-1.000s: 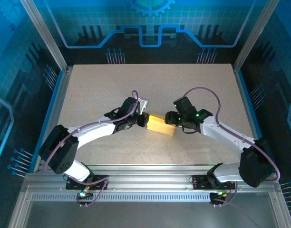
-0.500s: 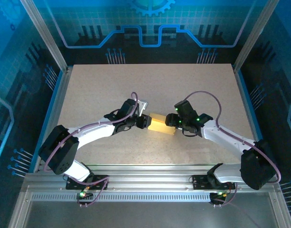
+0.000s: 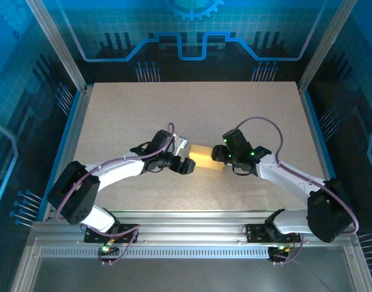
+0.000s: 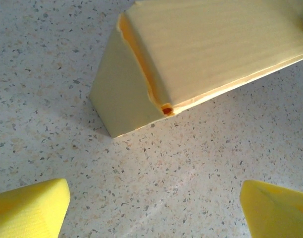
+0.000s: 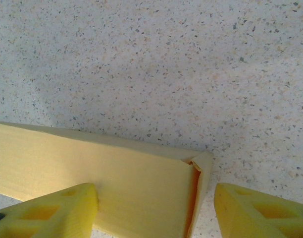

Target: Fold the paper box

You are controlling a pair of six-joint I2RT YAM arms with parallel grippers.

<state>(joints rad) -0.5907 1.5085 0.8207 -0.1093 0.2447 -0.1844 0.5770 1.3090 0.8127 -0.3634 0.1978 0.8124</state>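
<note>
left gripper (image 4: 154, 208) wide, clear of paper box (image 4: 206, 49) | right gripper (image 5: 154, 212) spread, straddling box end

Work surface: a pale speckled tabletop (image 3: 192, 109), flat, matt, beige with fine dark flecks. The left wrist view (image 4: 191, 168) and the right wrist view (image 5: 166, 64) show the same fleck pattern close up.

Near edge: a slotted aluminium rail (image 3: 192, 243) runs the full width.

Enclosure: a blue circuit-pattern backdrop (image 3: 192, 36) with a gear motif (image 3: 192, 7) at top centre. Two aluminium posts, left (image 3: 57, 42) and right (image 3: 326, 42), slant up from the far corners.
</note>
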